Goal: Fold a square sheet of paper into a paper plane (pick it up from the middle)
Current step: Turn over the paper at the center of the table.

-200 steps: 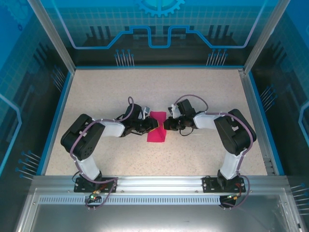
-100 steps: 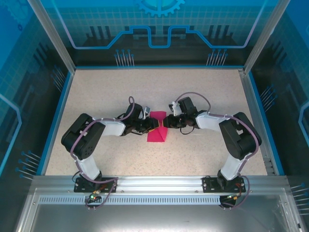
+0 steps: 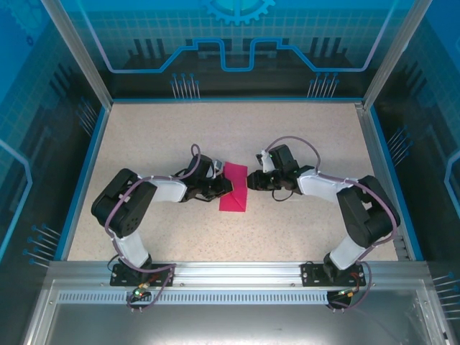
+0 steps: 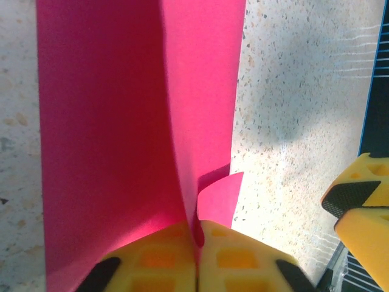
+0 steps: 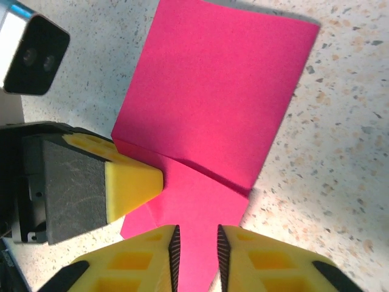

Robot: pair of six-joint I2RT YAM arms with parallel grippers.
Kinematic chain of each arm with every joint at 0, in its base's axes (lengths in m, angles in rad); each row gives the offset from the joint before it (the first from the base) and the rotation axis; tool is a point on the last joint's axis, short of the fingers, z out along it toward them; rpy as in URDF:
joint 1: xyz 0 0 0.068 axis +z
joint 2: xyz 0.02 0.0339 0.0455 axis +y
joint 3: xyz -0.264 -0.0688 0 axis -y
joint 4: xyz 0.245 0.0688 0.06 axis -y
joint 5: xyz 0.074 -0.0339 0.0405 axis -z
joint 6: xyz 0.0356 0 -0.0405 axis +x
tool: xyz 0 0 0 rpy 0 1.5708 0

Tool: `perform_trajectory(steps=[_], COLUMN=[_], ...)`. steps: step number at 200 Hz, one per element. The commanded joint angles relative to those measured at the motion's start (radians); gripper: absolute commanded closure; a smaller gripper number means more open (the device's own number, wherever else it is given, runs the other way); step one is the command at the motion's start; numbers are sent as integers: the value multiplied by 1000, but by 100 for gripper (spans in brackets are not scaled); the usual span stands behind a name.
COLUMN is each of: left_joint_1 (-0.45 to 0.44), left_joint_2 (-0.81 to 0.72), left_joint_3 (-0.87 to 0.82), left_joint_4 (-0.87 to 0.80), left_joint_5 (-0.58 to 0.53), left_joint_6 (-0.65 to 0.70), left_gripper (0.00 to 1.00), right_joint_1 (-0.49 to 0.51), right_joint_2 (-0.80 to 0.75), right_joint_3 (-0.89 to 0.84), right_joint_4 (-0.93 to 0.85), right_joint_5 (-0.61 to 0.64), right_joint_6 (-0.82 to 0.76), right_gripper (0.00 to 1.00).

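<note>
Item: square sheet of paper (image 5: 219, 97), folded, near edge cut off; left gripper (image 4: 197, 230) pinched together on its crease, right gripper (image 5: 196, 231) slightly parted, empty, raised clear of it.

Magenta-pink sheet of paper (image 3: 235, 200), folded narrow, lengthwise crease raised.

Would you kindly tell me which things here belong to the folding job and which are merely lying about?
Job: pink paper, partly folded; left hand, pinching it; right hand.
Not part of it: speckled table; blue enclosure walls.
</note>
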Motion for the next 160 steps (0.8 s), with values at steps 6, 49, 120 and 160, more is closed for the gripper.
perform_trajectory(steps=[6, 49, 120, 160], left_joint_1=[-9, -82, -214, -259], left_joint_2=[-82, -261, -146, 142], left_joint_3=[17, 229, 602, 782], left_joint_4=[-66, -615, -1140, -1282], left_joint_5=[-37, -339, -982, -1219], left_joint_6=[68, 314, 450, 429], left_gripper=[99, 100, 100, 100], right_joint_1=[-13, -24, -85, -147], right_joint_2=[-89, -276, -548, -611], right_joint_3=[-33, -86, -152, -178], right_joint_4=[-30, -101, -260, -312], right_joint_5=[74, 264, 515, 513], right_joint_6=[16, 38, 55, 79], right_gripper=[61, 35, 17, 17])
